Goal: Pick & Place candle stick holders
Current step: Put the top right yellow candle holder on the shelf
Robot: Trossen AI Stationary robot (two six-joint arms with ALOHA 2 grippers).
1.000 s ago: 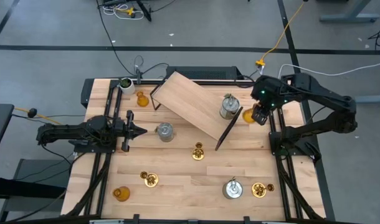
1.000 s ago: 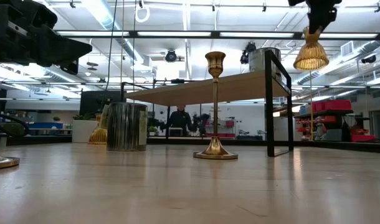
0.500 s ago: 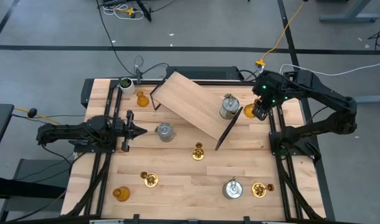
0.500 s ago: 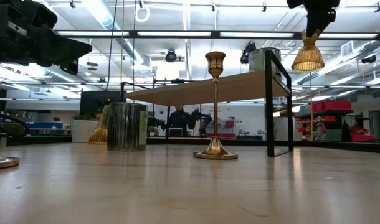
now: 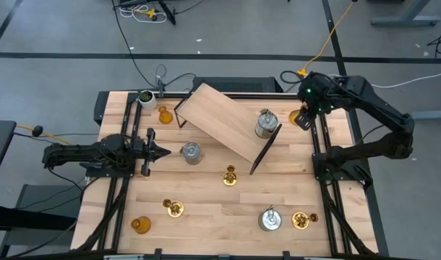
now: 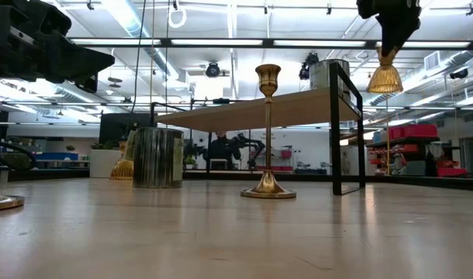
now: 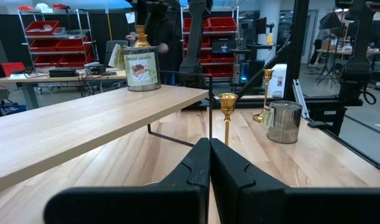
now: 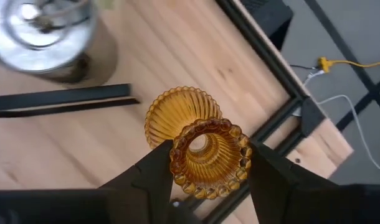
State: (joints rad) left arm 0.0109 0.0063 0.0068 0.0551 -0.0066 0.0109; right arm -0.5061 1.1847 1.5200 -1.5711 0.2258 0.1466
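Observation:
My right gripper (image 5: 303,120) hangs high over the table's far right corner, shut on an amber glass candle stick holder (image 8: 205,152), which also shows in the low view (image 6: 384,77). On the table stand brass sticks (image 5: 230,175) (image 5: 174,208) (image 5: 301,219), silver cylinders (image 5: 191,152) (image 5: 270,219) and amber holders (image 5: 163,114) (image 5: 140,225). Another silver cylinder (image 5: 264,124) stands on the raised wooden shelf (image 5: 220,119). My left gripper (image 5: 163,152) waits shut at the table's left side, pointing level. My right gripper pinches the amber holder's narrow upper end, at its beaded rim (image 8: 177,163), between the two fingers (image 8: 154,177). The fingers come from above, slanting down. The holder hangs upright below them, flared base (image 8: 177,115) down, lifted clear of table and shelf.
The shelf stands tilted across the table's far middle on black legs (image 5: 264,152). A small white pot with a plant (image 5: 145,97) is at the far left corner. The black frame rail (image 5: 316,144) runs along the right edge. Bare wood lies in the near middle (image 5: 220,217).
My right gripper has swung toward the table's far edge with the amber holder, turning a little as it went. The holder stays hanging upright, high above the table.

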